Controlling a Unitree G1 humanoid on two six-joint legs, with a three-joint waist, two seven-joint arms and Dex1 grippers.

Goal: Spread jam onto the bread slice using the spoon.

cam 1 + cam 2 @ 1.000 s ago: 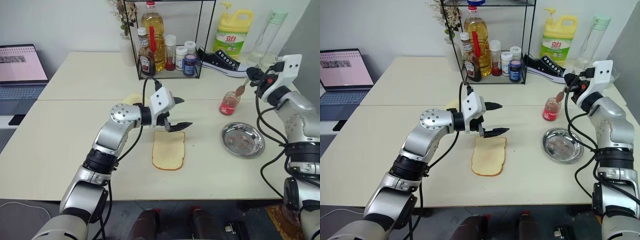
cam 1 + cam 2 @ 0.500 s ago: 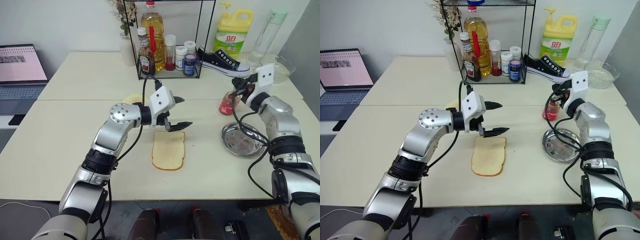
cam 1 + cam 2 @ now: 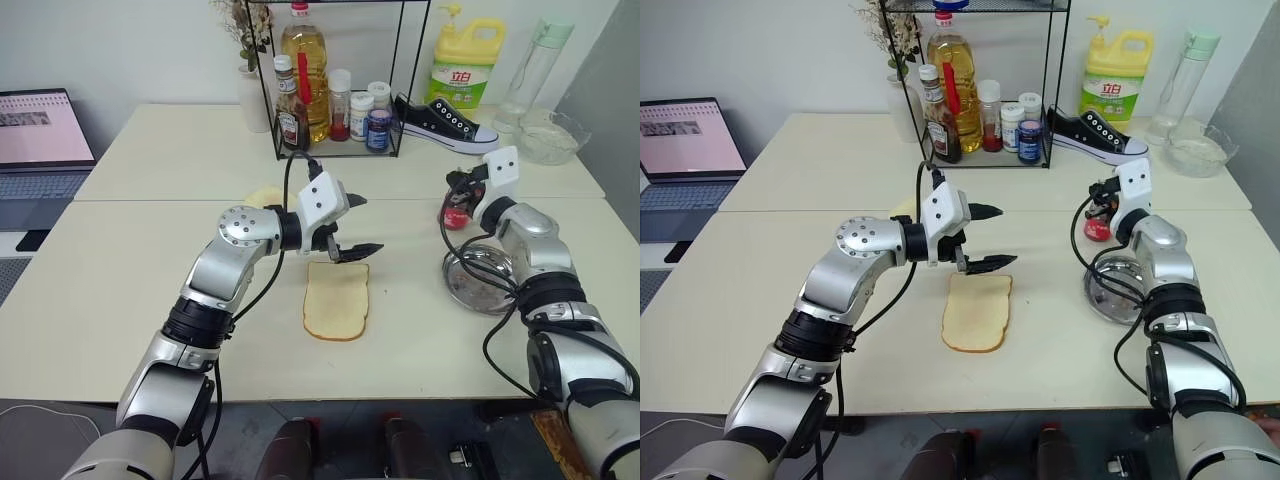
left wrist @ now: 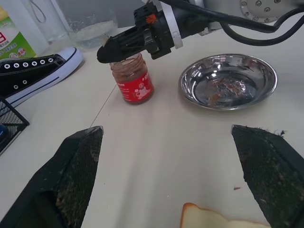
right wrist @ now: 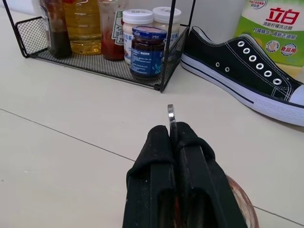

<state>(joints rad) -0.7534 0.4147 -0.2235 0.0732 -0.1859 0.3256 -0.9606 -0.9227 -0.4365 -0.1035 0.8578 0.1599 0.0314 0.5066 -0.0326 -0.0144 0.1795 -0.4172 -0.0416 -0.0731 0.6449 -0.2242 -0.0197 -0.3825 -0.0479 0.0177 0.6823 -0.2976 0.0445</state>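
Black right gripper (image 5: pixel 173 142) clamps spoon (image 5: pixel 170 115) over jam (image 4: pixel 134 80); left gripper (image 3: pixel 358 226) wide, empty.

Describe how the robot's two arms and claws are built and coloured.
Both arms are silver-grey metal segments with black ring joints and loose black cables looping alongside. Each wrist carries a white boxy housing. The left claw has two black, tapering fingers with a rough textured inner face. The right claw is black too, with a small orange-red spot on it.
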